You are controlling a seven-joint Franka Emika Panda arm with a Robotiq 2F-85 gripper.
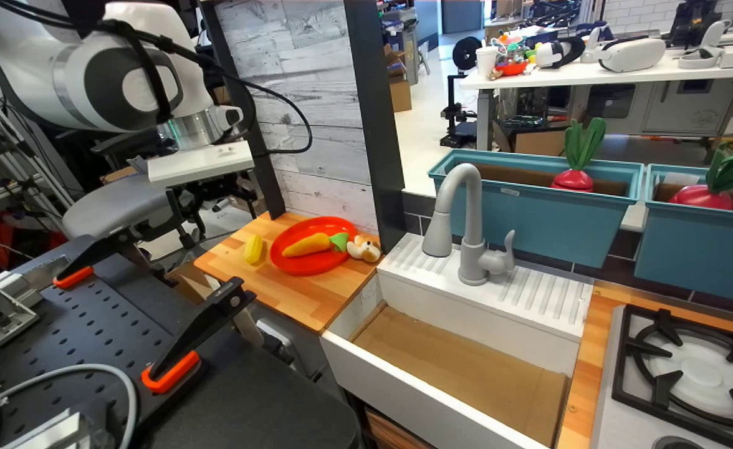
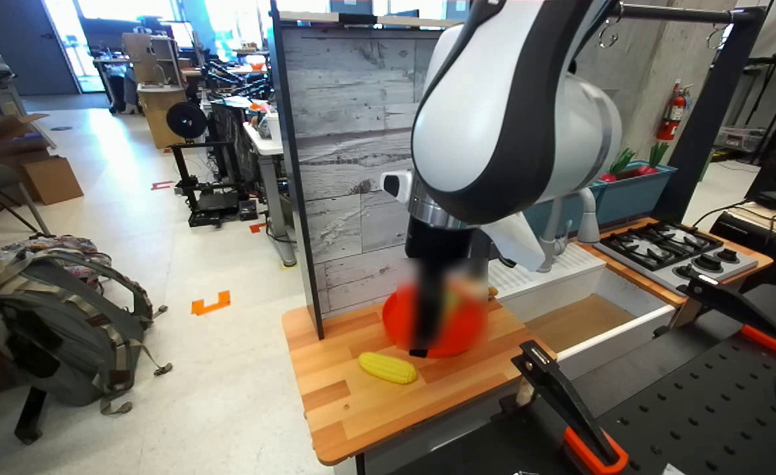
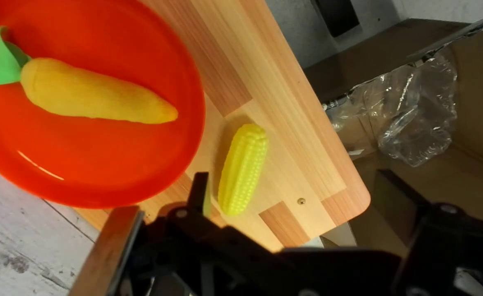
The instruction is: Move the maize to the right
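The maize, a small yellow toy corn cob, lies on the wooden countertop in both exterior views, beside the red plate. In the wrist view the maize lies just right of the plate's rim, lengthwise up and down. My gripper is open and empty in the wrist view. Its left fingertip appears close to the maize's lower end, and its right fingertip appears beyond the counter's corner. In an exterior view the gripper is partly blurred and hangs in front of the red plate. Its height above the counter is hard to tell.
The red plate holds a yellow-orange carrot-like toy with a green top. An orange-and-white toy sits by the plate. A sink adjoins the wooden countertop. A grey wood-look panel stands behind it.
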